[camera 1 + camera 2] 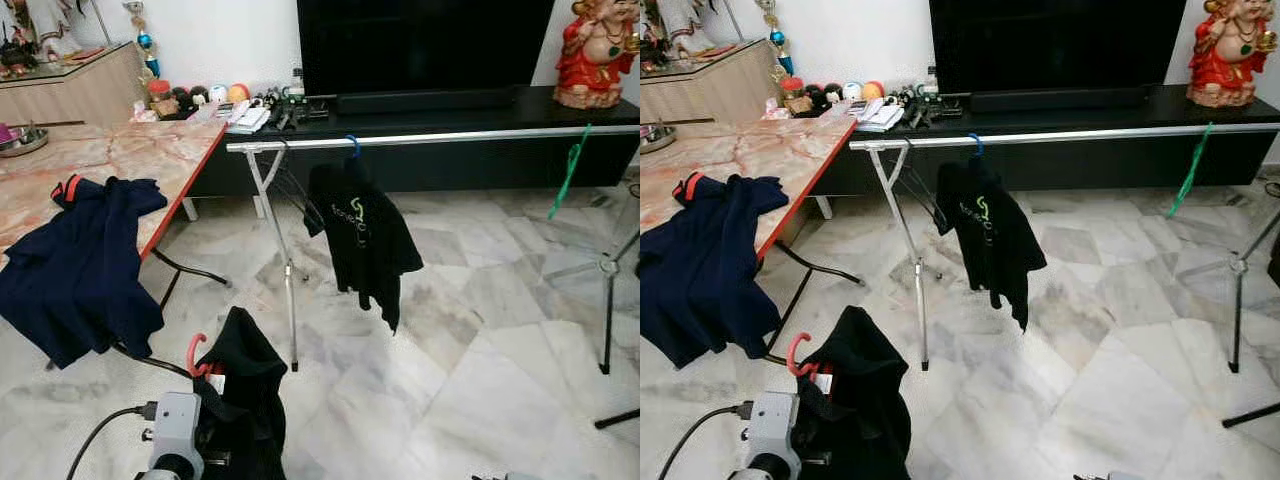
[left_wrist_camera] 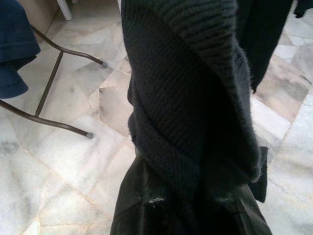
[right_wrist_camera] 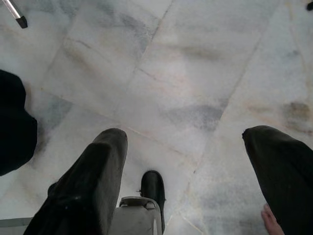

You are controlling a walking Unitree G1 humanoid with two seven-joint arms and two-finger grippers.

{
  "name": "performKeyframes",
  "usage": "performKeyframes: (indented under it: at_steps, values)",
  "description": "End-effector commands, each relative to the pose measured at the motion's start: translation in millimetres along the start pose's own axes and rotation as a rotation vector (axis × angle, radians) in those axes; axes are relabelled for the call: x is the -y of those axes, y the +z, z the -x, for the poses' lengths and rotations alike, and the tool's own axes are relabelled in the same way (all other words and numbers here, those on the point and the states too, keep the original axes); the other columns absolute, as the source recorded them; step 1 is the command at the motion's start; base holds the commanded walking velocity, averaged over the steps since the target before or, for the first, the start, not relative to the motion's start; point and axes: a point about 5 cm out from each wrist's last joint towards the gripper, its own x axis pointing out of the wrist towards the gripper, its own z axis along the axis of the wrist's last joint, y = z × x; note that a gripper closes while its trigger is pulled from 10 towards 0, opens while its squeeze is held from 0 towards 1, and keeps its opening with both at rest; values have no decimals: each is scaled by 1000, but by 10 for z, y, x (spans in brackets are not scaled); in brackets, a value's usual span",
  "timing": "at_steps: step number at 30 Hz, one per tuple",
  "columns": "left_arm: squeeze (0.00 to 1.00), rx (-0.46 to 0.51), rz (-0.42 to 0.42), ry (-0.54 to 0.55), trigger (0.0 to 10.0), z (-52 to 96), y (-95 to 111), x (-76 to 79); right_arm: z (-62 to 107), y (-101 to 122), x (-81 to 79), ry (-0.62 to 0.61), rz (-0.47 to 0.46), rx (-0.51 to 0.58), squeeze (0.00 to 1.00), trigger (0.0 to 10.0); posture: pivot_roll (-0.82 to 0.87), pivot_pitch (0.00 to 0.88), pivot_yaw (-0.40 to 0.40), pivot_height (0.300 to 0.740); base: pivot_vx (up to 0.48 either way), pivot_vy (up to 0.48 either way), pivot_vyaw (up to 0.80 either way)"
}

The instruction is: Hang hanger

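Note:
A red hanger (image 1: 195, 354) carrying a black knit garment (image 1: 243, 400) is held up at my left arm (image 1: 175, 440), low in the eye views. The garment (image 2: 195, 98) drapes over my left gripper and partly hides its fingers. Ahead stands a silver clothes rail (image 1: 430, 140) on thin legs. A black shirt (image 1: 365, 235) hangs from it on a blue hanger (image 1: 352, 145), and an empty green hanger (image 1: 570, 170) hangs further right. My right gripper (image 3: 195, 166) hangs low over the marble floor, open, with nothing between its fingers (image 3: 93, 176).
A marble-top table (image 1: 150, 150) stands on the left with a navy garment (image 1: 80, 260) draped over its edge. Behind the rail is a black TV console (image 1: 450, 105). A tripod leg (image 1: 607, 300) stands at right. A person's toes (image 3: 271, 220) are near my right gripper.

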Motion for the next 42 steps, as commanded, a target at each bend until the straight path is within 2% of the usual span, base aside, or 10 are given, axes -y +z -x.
performKeyframes:
  at_steps: [1, 10, 25, 34, 42]
  values:
    - [0, 26, -6, -11, 10000, -34, 74, 4, 27, -101, 84, -8, -15, -32, 0, 10000, -34, 0, 84, 740, 322, 0, 0]
    - [0, 29, -4, -19, 10000, -75, 105, -3, 109, -274, 339, -22, -22, -58, 0, 10000, -40, 0, 92, 740, 315, 0, 0]
    - [0, 35, 6, -24, 10000, -115, 152, 39, 126, -397, 165, 3, -9, -81, 0, 10000, -26, 0, 89, 740, 256, 0, 0]
    - [0, 32, 24, -18, 10000, -88, 138, 86, 127, -333, 268, 12, 21, -46, 0, 10000, -20, 0, 78, 740, 253, 0, 0]
    - [0, 36, 20, 21, 10000, -83, 148, 55, 108, -278, 238, 23, 46, -33, 0, 10000, -19, 25, 76, 740, 30, 0, 0]
